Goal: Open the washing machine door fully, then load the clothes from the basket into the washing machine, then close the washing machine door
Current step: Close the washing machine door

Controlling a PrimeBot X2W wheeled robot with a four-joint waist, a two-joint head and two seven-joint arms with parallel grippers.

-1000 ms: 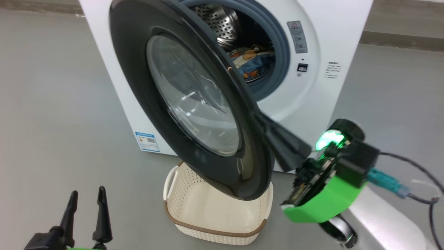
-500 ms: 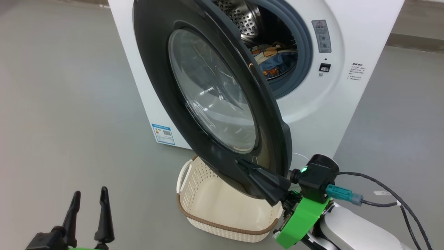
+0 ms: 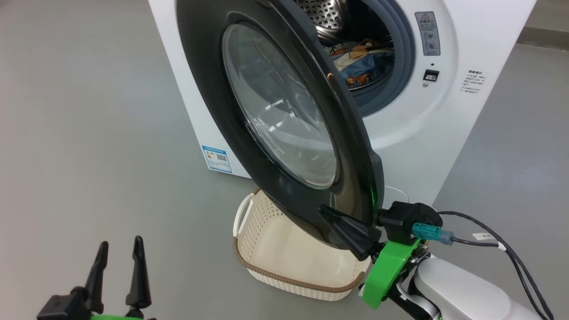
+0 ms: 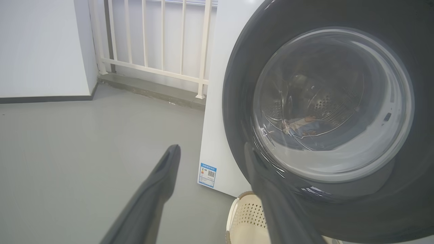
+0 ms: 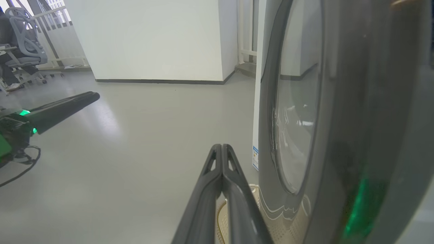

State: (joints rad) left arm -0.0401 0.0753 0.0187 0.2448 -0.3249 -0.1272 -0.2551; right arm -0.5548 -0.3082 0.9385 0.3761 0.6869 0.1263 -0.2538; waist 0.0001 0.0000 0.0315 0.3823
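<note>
sitting just beside door (image 3: pixel 209 98) lower rim, r fingers (image 3: pixel 351 231) closed.

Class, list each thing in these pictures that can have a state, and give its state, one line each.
washing machine door: open, swung part way out above the basket
clothes: lying inside the drum
basket: upright on the floor, visible inside bare, far end hidden by the door
left gripper: open, holding nothing
right gripper: shut, holding nothing, fingers at the door's lower outer rim
</note>
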